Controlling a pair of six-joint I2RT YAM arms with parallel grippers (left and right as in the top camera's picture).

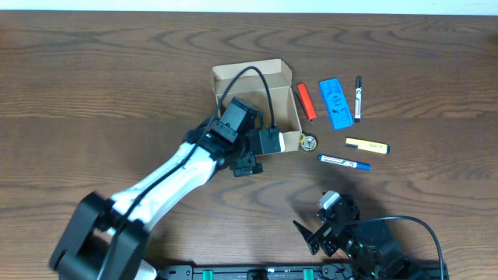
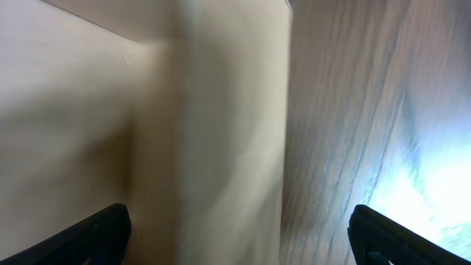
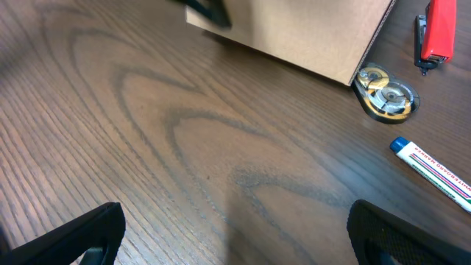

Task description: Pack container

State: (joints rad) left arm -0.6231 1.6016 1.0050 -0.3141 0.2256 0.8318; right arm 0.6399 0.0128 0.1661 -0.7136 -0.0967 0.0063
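Your left gripper is spread wide. In its wrist view a finger shows at each lower corner, and an upright cardboard wall of the container fills the gap between them, running bottom to top of the frame. The view is too blurred to tell whether either finger touches the wall. Seen from overhead, the open box sits just above the middle of the frame, with this gripper at its near wall. Your right gripper is also spread and holds nothing, low in the frame and right of centre. From there the loose items lie up the frame, all to the right of the box. The blue-capped marker is nearest, with its long axis running roughly left to right. The yellow highlighter lies just above it. A small round brass-coloured object sits just beside the box's lower right corner. Further up are a red stick-shaped item, a blue flat pack and a black marker. I judge the right arm the nearer one for picking. The wooden desk is flat, with open room around the items.
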